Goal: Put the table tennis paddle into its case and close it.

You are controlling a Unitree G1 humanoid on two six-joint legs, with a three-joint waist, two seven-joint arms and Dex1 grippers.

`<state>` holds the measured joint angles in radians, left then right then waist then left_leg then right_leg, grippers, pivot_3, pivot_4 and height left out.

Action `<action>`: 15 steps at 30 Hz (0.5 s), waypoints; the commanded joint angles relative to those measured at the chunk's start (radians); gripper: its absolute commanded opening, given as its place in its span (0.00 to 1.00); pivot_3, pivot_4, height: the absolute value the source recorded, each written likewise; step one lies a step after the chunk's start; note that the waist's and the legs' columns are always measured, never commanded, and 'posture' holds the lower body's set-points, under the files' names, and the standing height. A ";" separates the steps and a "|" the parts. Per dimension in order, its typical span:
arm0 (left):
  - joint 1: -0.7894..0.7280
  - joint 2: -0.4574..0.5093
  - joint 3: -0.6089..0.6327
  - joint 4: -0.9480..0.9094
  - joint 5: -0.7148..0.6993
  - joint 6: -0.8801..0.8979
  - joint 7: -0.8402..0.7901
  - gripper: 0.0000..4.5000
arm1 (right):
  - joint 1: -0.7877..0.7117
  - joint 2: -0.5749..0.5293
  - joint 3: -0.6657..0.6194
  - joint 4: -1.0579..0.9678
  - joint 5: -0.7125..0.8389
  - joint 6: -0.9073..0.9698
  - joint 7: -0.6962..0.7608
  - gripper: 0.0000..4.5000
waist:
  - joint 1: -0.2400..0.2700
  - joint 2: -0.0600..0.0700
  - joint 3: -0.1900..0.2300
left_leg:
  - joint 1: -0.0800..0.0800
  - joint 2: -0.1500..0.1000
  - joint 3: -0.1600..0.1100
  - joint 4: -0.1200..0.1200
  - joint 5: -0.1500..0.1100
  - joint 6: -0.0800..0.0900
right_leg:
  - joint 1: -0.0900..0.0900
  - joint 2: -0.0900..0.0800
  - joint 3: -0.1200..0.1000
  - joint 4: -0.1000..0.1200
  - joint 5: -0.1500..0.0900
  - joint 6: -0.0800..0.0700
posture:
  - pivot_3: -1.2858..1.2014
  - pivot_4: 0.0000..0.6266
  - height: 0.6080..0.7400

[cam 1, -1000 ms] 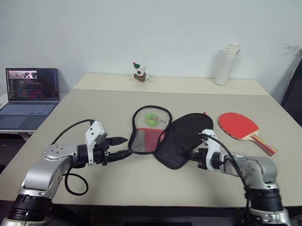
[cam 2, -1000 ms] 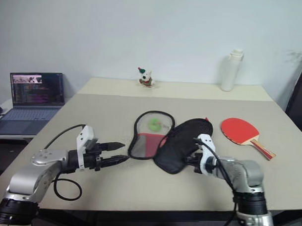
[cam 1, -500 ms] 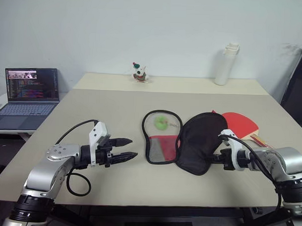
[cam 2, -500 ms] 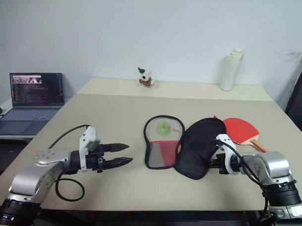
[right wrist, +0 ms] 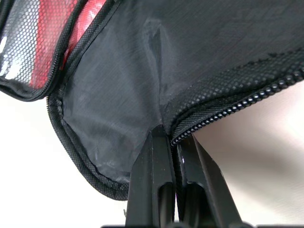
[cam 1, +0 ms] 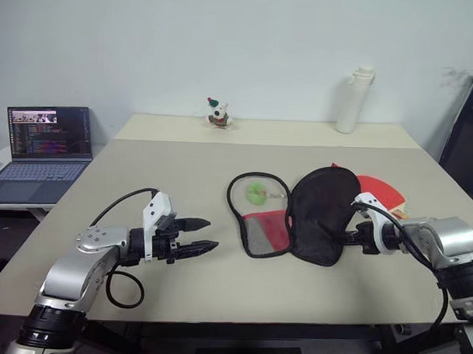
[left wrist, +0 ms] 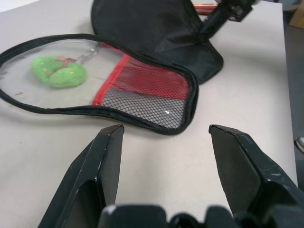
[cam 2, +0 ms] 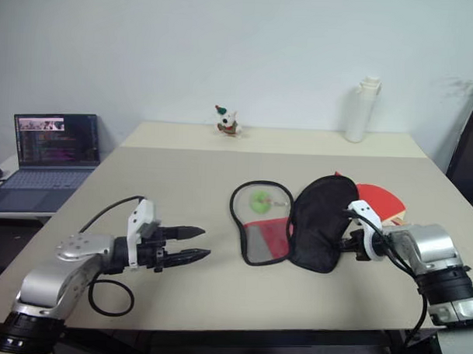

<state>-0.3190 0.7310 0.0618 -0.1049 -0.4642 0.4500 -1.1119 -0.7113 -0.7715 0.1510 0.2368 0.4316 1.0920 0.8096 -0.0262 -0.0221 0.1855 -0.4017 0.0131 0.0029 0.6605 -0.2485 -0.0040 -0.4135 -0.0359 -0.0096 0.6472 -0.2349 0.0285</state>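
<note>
The right pincer [cam 2: 344, 244] is clamped on the black half of the case [cam 2: 322, 223], its two fingers pinching the fabric edge just beside the zipper teeth, as the right wrist view makes plain. The case lies unzipped and spread flat near the middle of the tabletop [cam 2: 221, 161], the black half on the robot's right and the mesh half [cam 2: 260, 224] on its left, red along the nearer part and clear toward the far end. A green pom-pom charm [cam 2: 260, 199] sits on the clear mesh portion.

The table tennis paddle [cam 2: 378, 199] rests on the tabletop just behind the black half, partly hidden by it, with only a slice of its red face showing.

The left pincer [cam 2: 194, 243] hovers above the tabletop with its fingers spread and nothing between them, pointing toward the mesh half yet apart from it.

Farther out, a white bottle [cam 2: 362, 109] and a small figurine [cam 2: 228, 121] stand at the far edge, and an open laptop [cam 2: 52, 156] sits on a separate surface to the robot's left.
</note>
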 commanded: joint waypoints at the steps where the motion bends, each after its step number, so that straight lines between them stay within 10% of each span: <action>1: -0.015 0.005 0.003 -0.021 -0.006 -0.014 -0.005 0.69 | -0.049 -0.021 0.009 0.044 -0.048 -0.055 0.037 0.01 | 0.000 0.000 0.000 | 0.000 0.000 0.000 0.000 0.000 0.000 | 0.000 0.000 0.000 0.000 0.000 0.000 | 0.52 0.24 1.00; 15: -0.024 0.000 -0.003 -0.020 -0.006 -0.017 -0.004 0.69 | -0.123 -0.008 0.023 0.211 -0.193 -0.212 0.077 0.13 | 0.000 0.000 0.000 | 0.000 0.000 0.000 0.000 0.000 0.000 | 0.000 0.000 0.000 0.000 0.000 -0.001 | 0.52 0.24 1.00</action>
<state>-0.3218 0.7306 0.0542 -0.1049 -0.4642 0.4497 -1.1135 -0.8071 -0.7710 0.2012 0.4470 0.2536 0.9050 0.8862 -0.0262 -0.0220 0.1855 -0.4017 0.0130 0.0030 0.6605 -0.2485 -0.0040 -0.4136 -0.0360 -0.0096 0.6474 -0.2345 0.0279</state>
